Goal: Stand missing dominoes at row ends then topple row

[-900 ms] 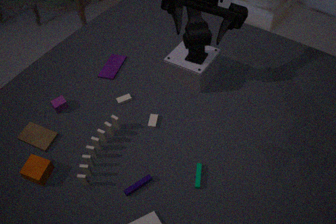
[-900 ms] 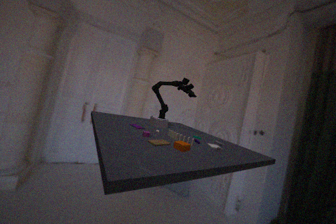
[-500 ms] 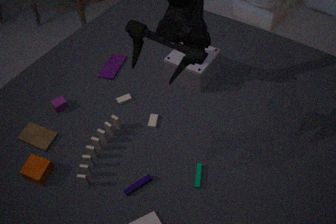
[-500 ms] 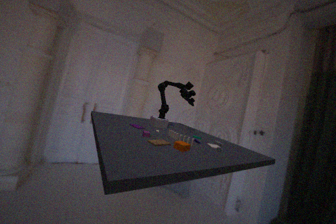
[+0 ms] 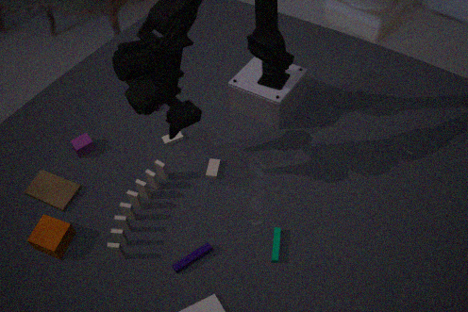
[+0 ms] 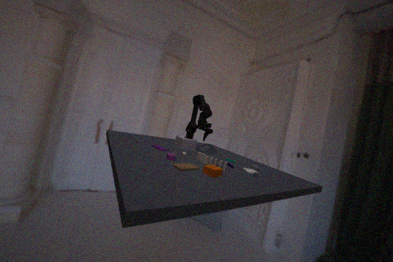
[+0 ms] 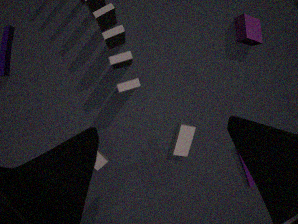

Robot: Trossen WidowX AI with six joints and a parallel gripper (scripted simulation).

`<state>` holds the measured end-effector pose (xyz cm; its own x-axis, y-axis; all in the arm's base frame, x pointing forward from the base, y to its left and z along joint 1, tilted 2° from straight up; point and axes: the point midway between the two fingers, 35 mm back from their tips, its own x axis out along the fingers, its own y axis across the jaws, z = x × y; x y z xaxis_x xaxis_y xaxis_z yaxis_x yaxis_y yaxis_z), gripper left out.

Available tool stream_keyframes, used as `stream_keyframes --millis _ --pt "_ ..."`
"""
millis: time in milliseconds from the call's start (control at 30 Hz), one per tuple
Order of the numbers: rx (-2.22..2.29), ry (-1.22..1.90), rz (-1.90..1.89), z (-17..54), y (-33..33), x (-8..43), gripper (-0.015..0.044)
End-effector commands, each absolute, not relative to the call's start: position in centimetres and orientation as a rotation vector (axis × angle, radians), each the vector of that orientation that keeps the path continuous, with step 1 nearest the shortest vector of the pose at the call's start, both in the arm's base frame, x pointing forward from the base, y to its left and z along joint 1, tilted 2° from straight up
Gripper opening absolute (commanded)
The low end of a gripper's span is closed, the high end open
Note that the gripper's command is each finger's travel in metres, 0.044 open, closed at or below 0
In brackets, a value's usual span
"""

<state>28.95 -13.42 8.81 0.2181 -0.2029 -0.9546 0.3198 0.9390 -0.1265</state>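
Eight std. dominoes, upright in a curved row (image 5: 133, 194) (image 7: 121, 59); your ref. landmark. Two loose pcs. flat off its arm-side end: one (image 5: 213, 167), one (image 5: 173, 138) (image 7: 184, 140) below your claw (image 7: 165, 128), which is spread nr. full width, nothing gripped. Orange block (image 5: 52, 236) (image 6: 212, 171) beside row's far end.

Setting: a grand old room, palace- or manor-like in type; exact use cannot be told. Evidence, exterior view: pale walls with pilasters (image 6: 169, 70), a moulded cornice (image 6: 222, 19) high above the hand, tall panelled double doors (image 6: 273, 114) and a dark curtain (image 6: 368, 146). Top view, beyond the hand: a carved wooden furniture leg (image 5: 113, 4) and a column base (image 5: 354, 13).
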Motion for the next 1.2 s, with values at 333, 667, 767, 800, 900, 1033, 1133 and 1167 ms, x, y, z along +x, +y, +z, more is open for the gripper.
stream_keyframes --millis 333,667,767,800,900,1033,1133,1167 --pt "0.457 1.47 -0.501 2.2 -18.8 23.8 0.044" --pt "0.457 1.471 -0.501 -3.0 -19.2 23.8 0.044" --pt "0.457 1.471 -0.501 -3.4 -19.3 23.8 0.044" --pt "0.457 1.471 -0.501 -3.5 -19.3 23.8 0.044" --pt "0.457 1.471 -0.501 -4.0 -19.3 23.8 0.044" --pt "0.457 1.471 -0.501 -4.4 -19.3 23.8 0.044" --pt "0.457 1.471 -0.501 -4.4 -19.3 23.8 0.044" --pt "0.457 1.471 -0.501 -4.4 -19.3 23.8 0.044"
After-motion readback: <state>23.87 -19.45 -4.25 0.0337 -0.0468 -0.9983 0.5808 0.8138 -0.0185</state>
